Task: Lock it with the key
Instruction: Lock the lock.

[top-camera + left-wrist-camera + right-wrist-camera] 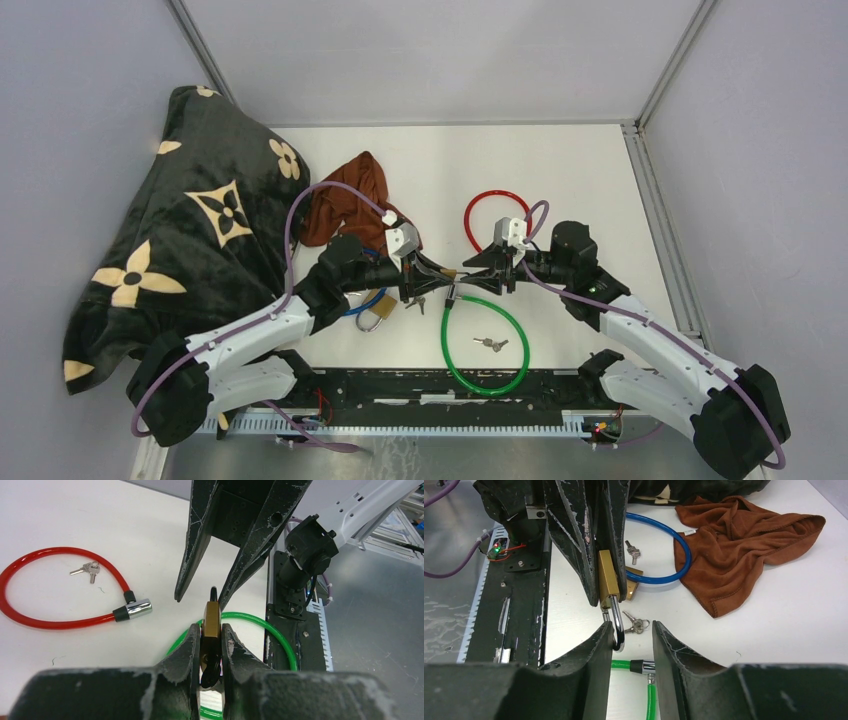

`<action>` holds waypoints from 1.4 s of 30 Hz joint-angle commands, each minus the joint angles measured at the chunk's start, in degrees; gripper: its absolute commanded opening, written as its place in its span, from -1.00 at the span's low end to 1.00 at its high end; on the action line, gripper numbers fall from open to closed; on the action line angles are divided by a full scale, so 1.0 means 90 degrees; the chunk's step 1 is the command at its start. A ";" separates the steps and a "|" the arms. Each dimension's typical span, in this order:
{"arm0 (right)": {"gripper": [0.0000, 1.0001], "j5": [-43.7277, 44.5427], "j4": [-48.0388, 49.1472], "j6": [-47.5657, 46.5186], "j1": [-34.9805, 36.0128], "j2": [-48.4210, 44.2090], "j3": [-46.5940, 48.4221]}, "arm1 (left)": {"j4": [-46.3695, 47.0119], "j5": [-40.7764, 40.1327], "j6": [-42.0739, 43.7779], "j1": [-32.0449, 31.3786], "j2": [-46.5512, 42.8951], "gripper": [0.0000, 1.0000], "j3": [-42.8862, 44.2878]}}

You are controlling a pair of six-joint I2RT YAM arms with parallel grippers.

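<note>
My left gripper point(443, 271) is shut on a brass padlock point(211, 620) and holds it above the table. In the right wrist view the padlock point(607, 577) sits between the left fingers point(574, 540), its silver shackle point(618, 627) pointing at my right gripper point(631, 630). The right gripper point(469, 277) is open, and the shackle lies between its fingers, close to its left one. A small dark part shows under the padlock between the left jaws; I cannot tell what it is. A bunch of small keys point(636, 625) lies on the table below the grippers.
A green cable lock point(486, 340) with keys point(490, 344) inside lies near the front rail. A red cable lock point(60, 587) with keys point(87, 570) lies behind. A blue cable point(664, 545) with a second brass padlock point(634, 586), a brown cloth point(744, 545) and a black patterned blanket point(190, 230) are at left.
</note>
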 commanded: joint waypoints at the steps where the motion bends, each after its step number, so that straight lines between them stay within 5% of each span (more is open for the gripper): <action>1: -0.23 -0.0168 0.0123 0.0027 -0.0023 0.0024 -0.0061 | 0.0746 -0.0104 -0.0358 -0.0010 -0.0279 -0.96 0.0034; 10: -1.00 -0.0811 0.1106 0.0683 -0.0020 0.0166 -0.0204 | 0.1391 -0.0132 -0.1518 -0.0010 -0.0392 -0.95 -0.0067; 22: -1.00 -0.1146 0.1592 0.1182 0.0485 0.0282 0.0303 | 0.1761 -0.0612 -0.1950 -0.0010 -0.0357 -0.95 -0.0201; 28: -1.00 -0.1705 0.1504 0.1203 0.0644 0.0121 0.0529 | 0.1875 -0.0797 -0.1284 0.0014 -0.0402 -0.95 -0.0368; 32: -1.00 -0.1523 0.1617 0.1342 0.0741 0.0115 0.0554 | 0.2305 -0.0495 -0.1122 0.0030 -0.0365 -0.95 -0.0387; 37: -1.00 -0.1296 0.3034 0.2184 0.1080 0.0341 0.0469 | 0.2257 -0.0861 -0.1811 -0.0080 -0.0061 -0.95 -0.0268; 42: -1.00 -0.1078 0.2657 0.1874 0.1368 0.0522 0.0676 | 0.2375 -0.0883 -0.1934 -0.0167 0.0063 -0.95 -0.0240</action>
